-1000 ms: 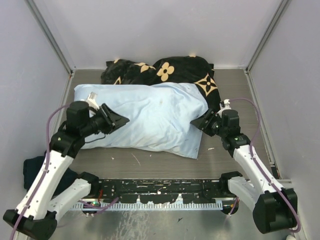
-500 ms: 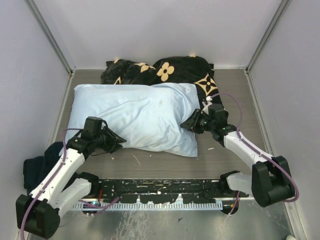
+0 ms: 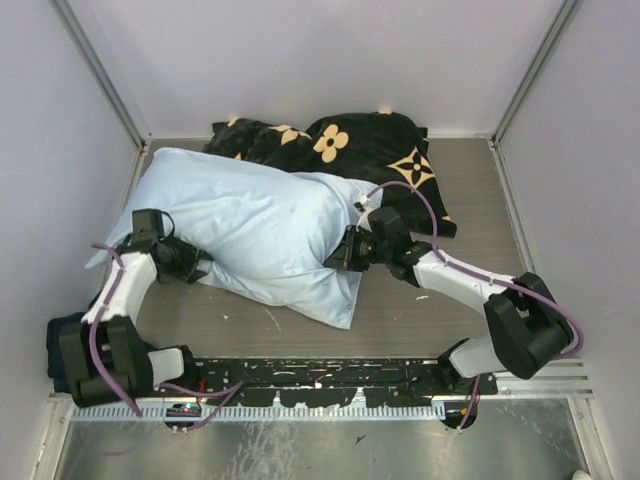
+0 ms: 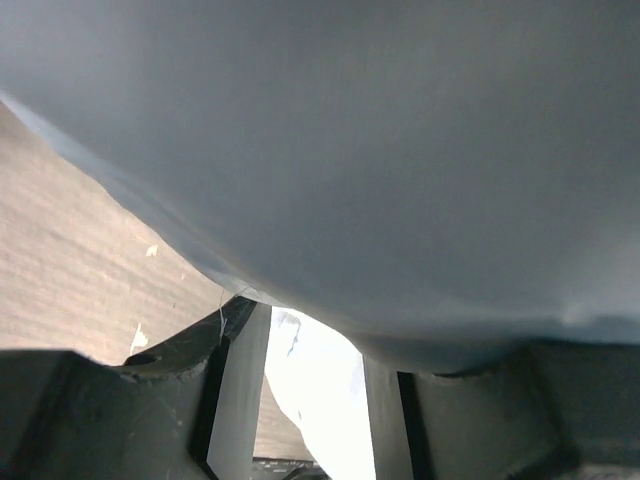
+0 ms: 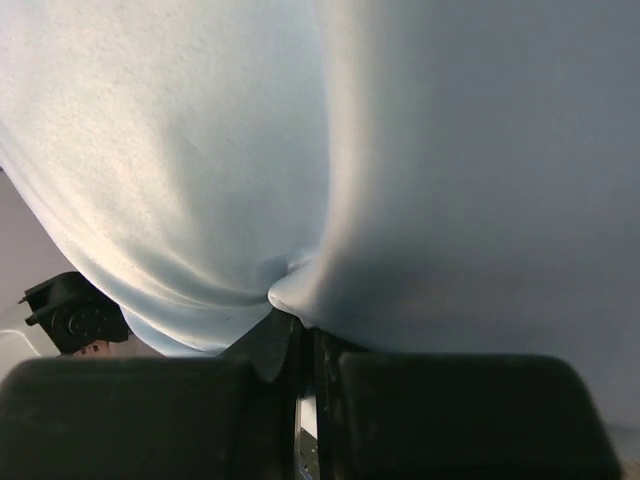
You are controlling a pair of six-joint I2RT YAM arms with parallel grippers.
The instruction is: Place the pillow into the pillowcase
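**From above:** A thin, wrinkled light blue fabric pillowcase [image 3: 250, 225] lies plump and slanted on the brown wood-grain table [image 3: 470, 190], spanning the space between the two sets of jaws. The pillow filling it is hidden by the fabric. The left arm [image 3: 125, 290] sets the left jaws against the case's near left edge. The right arm [image 3: 450, 280] brings the right jaws up to its right end. Beyond the right jaws, touching the case's far side, a crumpled black cloth with tan flower motifs [image 3: 360, 150] is heaped against the back wall.

**Left wrist:** The pillowcase [image 4: 400, 150] bulges over the left jaws, which stand apart. A strip of pale cloth shows through the gap between them. Whether they press on the fabric cannot be told. The table [image 4: 80, 270] lies to their left.

**Right wrist:** The right jaws are closed on a pinched fold of the pillowcase [image 5: 450, 150]. The fabric is drawn into a tight pucker just above them and spreads wide beyond.
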